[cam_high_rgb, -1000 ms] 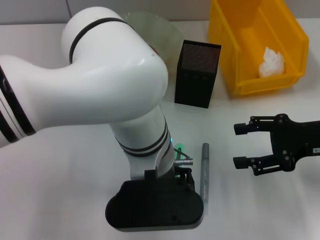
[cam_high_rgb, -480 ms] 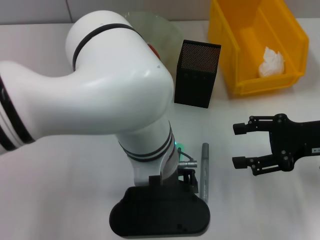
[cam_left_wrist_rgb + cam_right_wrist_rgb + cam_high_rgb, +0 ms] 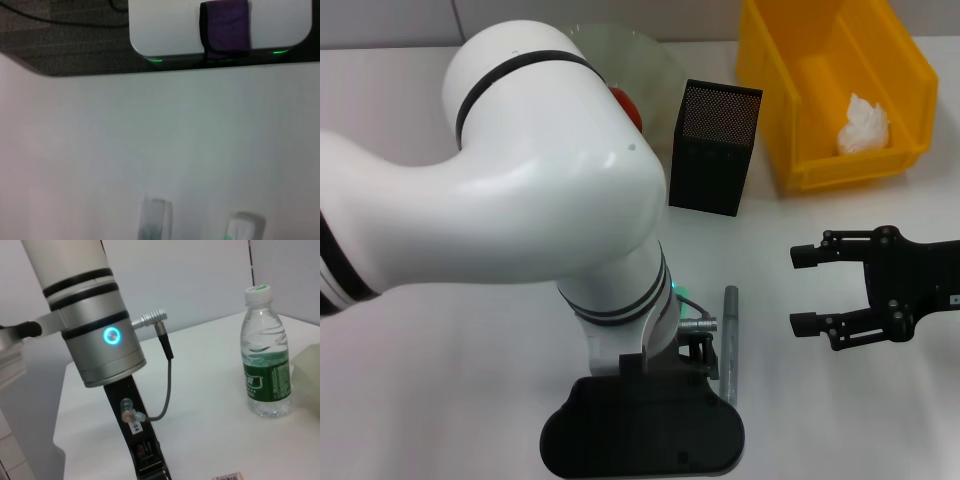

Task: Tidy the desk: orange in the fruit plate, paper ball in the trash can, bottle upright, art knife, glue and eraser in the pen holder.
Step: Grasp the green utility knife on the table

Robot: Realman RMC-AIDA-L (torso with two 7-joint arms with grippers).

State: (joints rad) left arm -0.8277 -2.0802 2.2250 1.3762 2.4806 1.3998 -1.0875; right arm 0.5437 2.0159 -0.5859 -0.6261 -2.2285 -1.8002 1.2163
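Legible text is minimal. A small white tag on the left arm's [image 3: 85, 335] lower black bracket ends in "-04". The bottle [image 3: 265, 355] carries a green label whose print cannot be read. A printed label at the frame edge is illegible.

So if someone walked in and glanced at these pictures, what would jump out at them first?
The left arm's big white elbow fills the head view, its gripper low by a slim grey art knife on the white desk. Behind stand the tall black mesh pen holder and the bright yellow trash can holding the crumpled white paper ball. The black right gripper hovers open at right; its wrist view shows the clear green-labelled bottle upright.
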